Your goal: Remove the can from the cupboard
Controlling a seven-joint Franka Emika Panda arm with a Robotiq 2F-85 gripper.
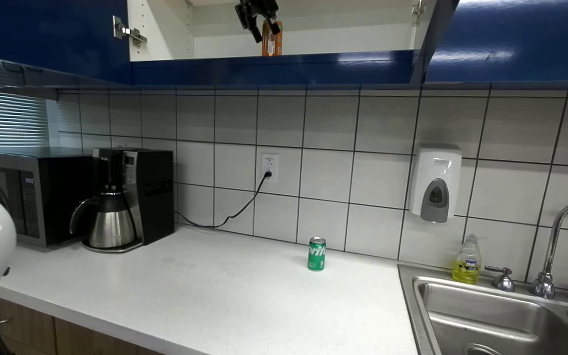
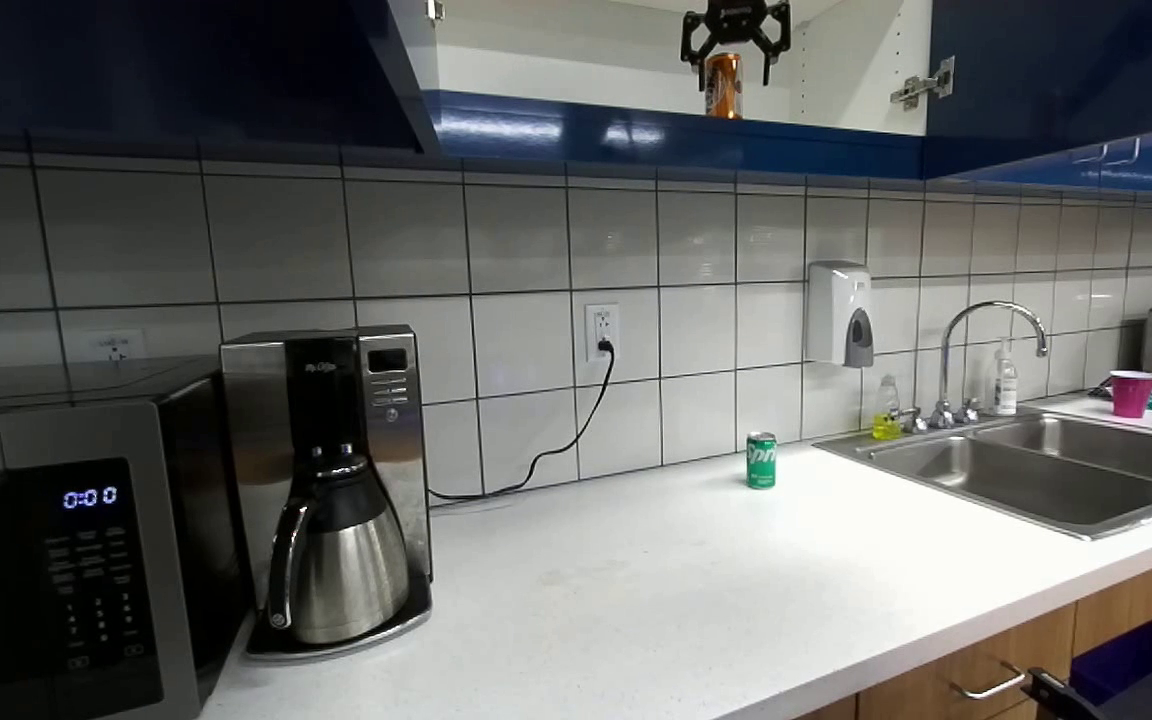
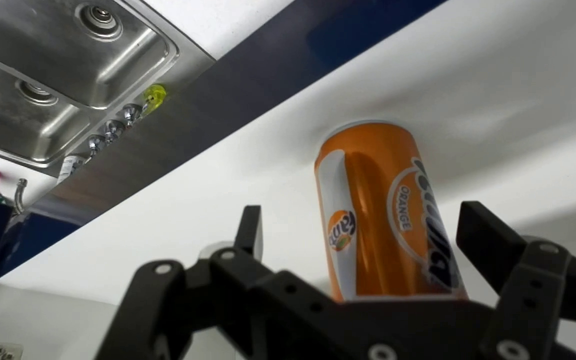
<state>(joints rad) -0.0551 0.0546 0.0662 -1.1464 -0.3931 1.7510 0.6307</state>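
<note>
A: The can (image 3: 388,215). Where?
B: In the cupboard (image 1: 308,69), upright on its pale floor, just under the tool (image 2: 734,76). Orange, slim, lettered Fanta. In the wrist view it shows between the jaws.
A: Gripped?
B: No. Jaws spread wider than the can, with a clear gap along one side. Opposite jaw sits just beside it; contact there, cannot tell.
A: And the cupboard?
B: Blue-fronted, pale inside, around the can and the jaws.
A: Under the tool?
B: White table (image 1: 205,296), well below. A small green can (image 1: 316,254) stands upright on it. A tiled wall (image 1: 230,116) behind; soap dispenser (image 1: 436,182) fixed to it, lower than the tool and toward picture right in both exterior views. Black cord (image 1: 238,215) runs from the coffee maker (image 2: 396,470) to an outlet (image 1: 270,161).
A: Farther out from the tool?
B: Low, picture right: sink (image 1: 491,305), tap (image 1: 554,236), bottle of yellow liquid (image 1: 467,266) by the sink's rim. A pink cup (image 2: 1132,394) beyond. Low, picture left: the coffee maker with a steel pot (image 2: 351,570), then the microwave (image 2: 96,560), display lit at 0:00.
</note>
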